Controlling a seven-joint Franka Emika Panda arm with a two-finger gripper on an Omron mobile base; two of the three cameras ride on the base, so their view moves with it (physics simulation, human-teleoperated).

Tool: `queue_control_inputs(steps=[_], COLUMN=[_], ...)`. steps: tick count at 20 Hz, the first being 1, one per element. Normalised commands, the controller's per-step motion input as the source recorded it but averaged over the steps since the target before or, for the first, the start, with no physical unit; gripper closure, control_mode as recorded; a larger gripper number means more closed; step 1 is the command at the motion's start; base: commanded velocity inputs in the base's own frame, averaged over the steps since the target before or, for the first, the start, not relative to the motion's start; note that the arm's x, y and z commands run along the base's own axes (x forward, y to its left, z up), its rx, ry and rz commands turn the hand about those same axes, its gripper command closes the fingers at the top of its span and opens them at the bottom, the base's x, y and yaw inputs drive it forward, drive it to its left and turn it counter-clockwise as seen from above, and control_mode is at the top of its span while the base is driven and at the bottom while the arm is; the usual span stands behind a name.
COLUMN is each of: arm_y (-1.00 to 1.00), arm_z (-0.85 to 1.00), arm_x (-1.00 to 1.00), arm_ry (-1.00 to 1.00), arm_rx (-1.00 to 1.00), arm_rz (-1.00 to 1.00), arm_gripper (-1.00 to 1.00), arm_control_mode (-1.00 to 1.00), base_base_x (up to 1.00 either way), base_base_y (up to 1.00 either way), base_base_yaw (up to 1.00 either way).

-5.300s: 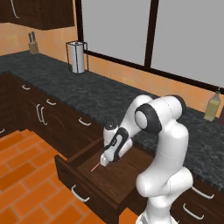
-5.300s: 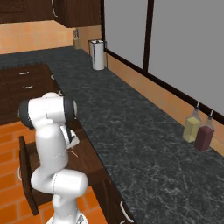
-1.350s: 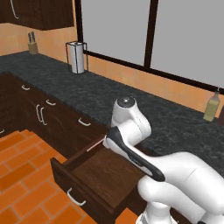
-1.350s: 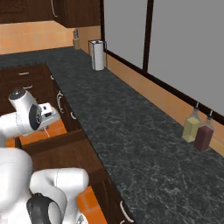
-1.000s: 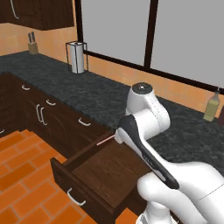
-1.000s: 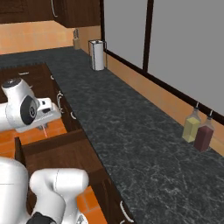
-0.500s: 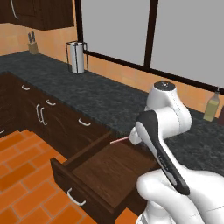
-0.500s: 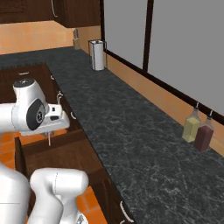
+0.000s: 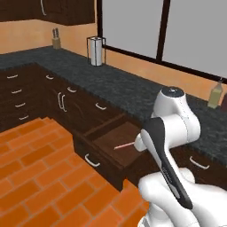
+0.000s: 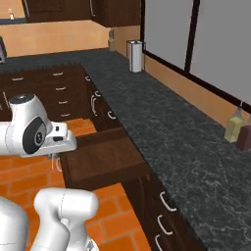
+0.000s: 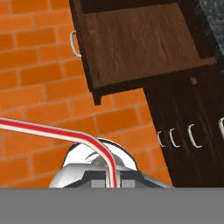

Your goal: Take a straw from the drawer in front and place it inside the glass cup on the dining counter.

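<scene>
Orange brick floor (image 11: pixel 39 83) spreads underfoot, and right up close in the hand view the gripper (image 11: pixel 112 180) has its jaws pressed together on the straw (image 11: pixel 57 133). It's a pink-red line with pale edges that rises from between the tips, bends and runs off to the left edge of that view, with the bricks behind it. The fingertips themselves are too close in to make out.

From the left base view the white arm (image 9: pixel 170 133) folds over in front, and the straw's free end pokes out from behind its forearm, showing as a thin pink stick against the drawer's (image 9: pixel 106 144) dark wooden bottom.

That drawer stands pulled well out from the cabinet run. Its inside lies bare and brown in the hand view, and the curved silver handle (image 9: pixel 91 160) sits on its front panel. From the right base view the hand sits just left of the open drawer, over the floor.

Beyond it, dark cabinet doors (image 9: pixel 66 99) with silver handles run along under the black speckled counter (image 10: pixel 162 127).

Farther back on that counter stands a paper towel roll (image 9: pixel 96 51) in its holder, upright near the wall, with a knife block (image 9: pixel 55 42) past it toward the corner. Off to the right end, two bottles (image 10: pixel 235 128) stand just beside each other against the wall.

Behind everything, big grey windows (image 9: pixel 133 26) with dark frames sit above an orange backsplash.
</scene>
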Motion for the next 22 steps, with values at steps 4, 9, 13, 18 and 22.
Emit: queue_control_inputs(steps=[4,9,13,18,22], arm_y=[0.0,0.0,0.0,0.0,0.0], arm_z=[0.0,0.0,0.0,0.0,0.0], arm_x=[0.0,0.0,0.0,0.0,0.0], arm_ry=[0.0,0.0,0.0,0.0,0.0], arm_rx=[0.0,0.0,0.0,0.0,0.0], arm_rz=[0.0,0.0,0.0,0.0,0.0], arm_gripper=[1.0,1.0,1.0,1.0,1.0], arm_control_mode=[1.0,1.0,1.0,1.0,1.0], base_base_x=[-0.51,-0.25,-0.01,0.81,1.0], base_base_y=[0.62,0.69,0.41,0.06,0.0], base_base_yaw=[0.81,0.81,0.56,0.03,-0.01])
